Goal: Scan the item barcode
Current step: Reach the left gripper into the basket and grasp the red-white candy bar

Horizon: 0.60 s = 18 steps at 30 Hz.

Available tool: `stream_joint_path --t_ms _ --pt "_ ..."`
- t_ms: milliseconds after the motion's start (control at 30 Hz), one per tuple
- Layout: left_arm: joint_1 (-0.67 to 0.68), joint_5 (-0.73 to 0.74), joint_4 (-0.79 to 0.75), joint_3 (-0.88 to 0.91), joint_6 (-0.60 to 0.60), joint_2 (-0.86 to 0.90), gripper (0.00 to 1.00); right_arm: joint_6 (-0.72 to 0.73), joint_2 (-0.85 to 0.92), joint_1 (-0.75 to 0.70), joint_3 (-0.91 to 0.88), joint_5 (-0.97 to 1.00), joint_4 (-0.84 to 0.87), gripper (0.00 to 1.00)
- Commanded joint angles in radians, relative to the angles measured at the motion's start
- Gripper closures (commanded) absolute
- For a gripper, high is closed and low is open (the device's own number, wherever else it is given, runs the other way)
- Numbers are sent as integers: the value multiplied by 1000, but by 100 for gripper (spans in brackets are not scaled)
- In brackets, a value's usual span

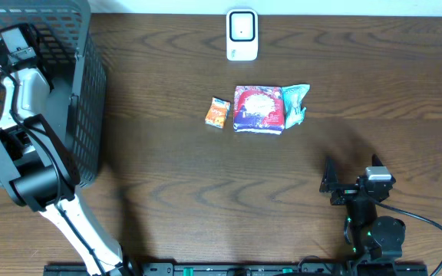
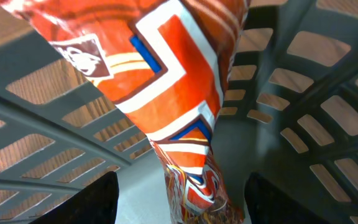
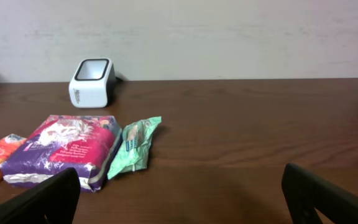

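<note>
An orange, red and white patterned packet (image 2: 173, 81) hangs or stands inside the grey mesh basket (image 1: 67, 84), filling the left wrist view. My left gripper (image 2: 182, 202) is open around the packet's lower end, with a gap showing on each side between the dark fingers (image 2: 95, 199) and the wrapper. The white barcode scanner (image 1: 242, 34) stands at the back middle of the table, also seen in the right wrist view as the scanner (image 3: 92, 81). My right gripper (image 1: 351, 172) rests open over bare table at the front right, holding nothing.
Three packets lie in a row in the middle: a small orange one (image 1: 218, 112), a red and purple one (image 1: 258, 109) and a green one (image 1: 295, 104). The basket's walls (image 2: 303, 74) close in around the left gripper.
</note>
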<state>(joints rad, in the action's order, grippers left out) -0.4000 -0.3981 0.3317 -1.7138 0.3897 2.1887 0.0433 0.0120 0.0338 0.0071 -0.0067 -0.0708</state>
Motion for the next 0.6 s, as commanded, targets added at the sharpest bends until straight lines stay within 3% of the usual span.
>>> stream_joint_path --t_ms 0,200,300,433,567 --pt "5 -11 -11 -8 13 39 35 -7 -5 -13 -2 5 -5 1" --pt "4 -11 -60 -8 12 69 36 -7 -5 -13 -2 5 -5 1" --pt "2 -11 -81 -9 11 69 52 -8 -5 -13 -2 5 -5 1" --pt "-2 -11 -74 -8 8 69 64 -8 -5 -13 -2 5 -5 1" --pt "-3 -12 -61 -9 -54 66 92 -8 -5 -13 -2 5 -5 1"
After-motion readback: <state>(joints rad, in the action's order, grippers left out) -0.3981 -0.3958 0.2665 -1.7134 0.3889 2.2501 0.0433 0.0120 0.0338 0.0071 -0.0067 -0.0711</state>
